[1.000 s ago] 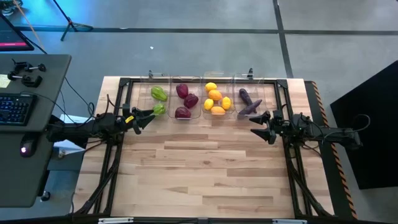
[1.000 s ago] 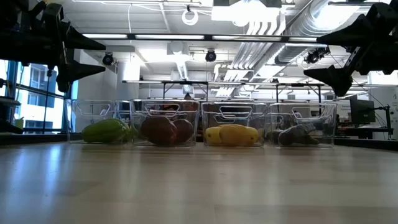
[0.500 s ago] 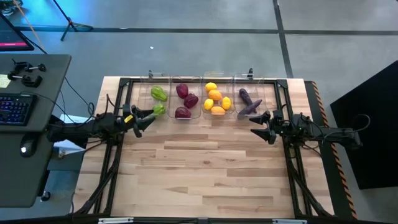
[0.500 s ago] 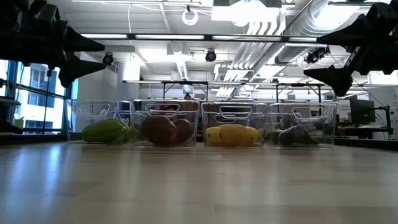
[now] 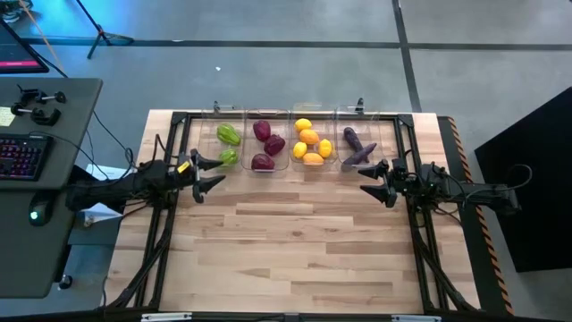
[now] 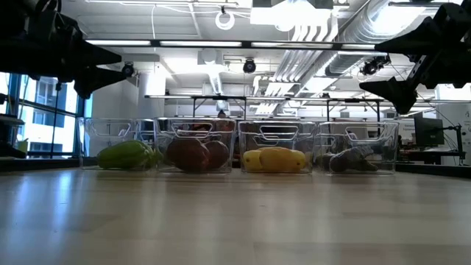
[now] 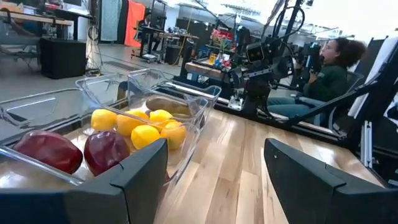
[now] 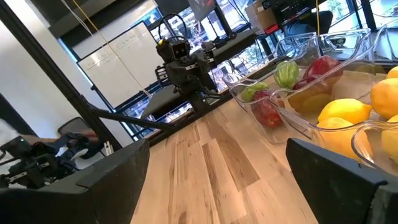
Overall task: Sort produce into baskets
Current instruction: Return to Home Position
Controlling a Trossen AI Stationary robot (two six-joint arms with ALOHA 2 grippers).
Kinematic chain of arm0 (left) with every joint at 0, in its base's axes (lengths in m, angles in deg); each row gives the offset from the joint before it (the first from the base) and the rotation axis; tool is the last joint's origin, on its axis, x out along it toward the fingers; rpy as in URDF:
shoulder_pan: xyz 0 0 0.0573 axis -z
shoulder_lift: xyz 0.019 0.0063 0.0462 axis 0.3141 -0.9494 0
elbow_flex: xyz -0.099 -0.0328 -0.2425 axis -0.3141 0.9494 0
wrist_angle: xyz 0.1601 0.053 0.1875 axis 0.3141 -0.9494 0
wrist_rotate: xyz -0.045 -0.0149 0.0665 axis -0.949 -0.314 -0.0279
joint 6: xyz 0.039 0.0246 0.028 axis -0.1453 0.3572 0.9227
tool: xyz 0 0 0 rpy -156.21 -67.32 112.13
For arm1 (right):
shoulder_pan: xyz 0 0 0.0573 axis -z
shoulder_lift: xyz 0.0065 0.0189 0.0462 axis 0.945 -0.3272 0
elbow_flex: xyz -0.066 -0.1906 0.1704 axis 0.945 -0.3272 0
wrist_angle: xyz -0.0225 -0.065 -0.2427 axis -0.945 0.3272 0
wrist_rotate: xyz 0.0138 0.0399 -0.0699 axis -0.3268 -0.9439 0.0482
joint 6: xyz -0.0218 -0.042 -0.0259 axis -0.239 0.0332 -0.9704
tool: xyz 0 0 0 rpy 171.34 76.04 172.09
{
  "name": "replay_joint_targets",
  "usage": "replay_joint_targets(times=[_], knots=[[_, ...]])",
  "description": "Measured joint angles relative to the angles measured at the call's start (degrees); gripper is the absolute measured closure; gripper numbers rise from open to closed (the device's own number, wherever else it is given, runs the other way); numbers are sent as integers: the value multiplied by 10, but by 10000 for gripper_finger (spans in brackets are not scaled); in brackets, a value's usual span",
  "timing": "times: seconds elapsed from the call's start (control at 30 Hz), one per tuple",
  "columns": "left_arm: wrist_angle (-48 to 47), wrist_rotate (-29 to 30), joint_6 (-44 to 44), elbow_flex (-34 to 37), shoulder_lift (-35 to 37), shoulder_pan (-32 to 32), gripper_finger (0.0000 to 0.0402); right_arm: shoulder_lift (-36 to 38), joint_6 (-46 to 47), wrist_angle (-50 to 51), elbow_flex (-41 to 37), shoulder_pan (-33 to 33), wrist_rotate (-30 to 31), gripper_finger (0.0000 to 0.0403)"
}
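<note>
The two eggplants [image 5: 351, 139] are both in the eggplant bin [image 6: 357, 131], the one at the right end of the row. One lies with its long axis running back to front down the bin. The other [image 5: 361, 158] is at the front end and lies more crosswise, slanting toward the bin's right wall. Can't tell from above which end is the stem on either.

Next one over is the citrus bin [image 6: 276, 132], with five yellow and orange citrus fruits [image 5: 309, 137] bunched together. Then comes the red bin [image 6: 195, 129], holding three dark red round pieces [image 5: 274, 144]. At the left end is the pepper bin [image 6: 110, 132], with two green peppers [image 5: 229, 134], one toward the back and one [image 5: 228, 157] toward the front.

So that's four clear bins side by side along the back edge of the wooden tabletop [image 5: 295, 250], sitting inside a black frame [image 5: 195, 115].

The left end effector [image 5: 209, 170] hangs just in front of the pepper bin, near the front pepper. Its fingers are spread apart and empty, pointing in toward the middle. The right end effector [image 5: 373, 182] hangs just in front of the eggplant bin, fingers apart and empty too, pointing the opposite way. The low view shows both of them well up off the wood.

Off to the left of the tabletop there's a desk [image 5: 63, 125] with a keyboard [image 5: 20, 156]. In the left wrist view a person [image 7: 329, 71] is sitting in the room beyond the right arm.
</note>
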Motion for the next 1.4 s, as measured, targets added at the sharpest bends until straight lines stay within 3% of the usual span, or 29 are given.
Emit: replay_joint_targets(times=[1.4], knots=[[-1, 0, -1, 0, -10, 0, 149, 0, -1, 0, 0, 0, 0, 33]])
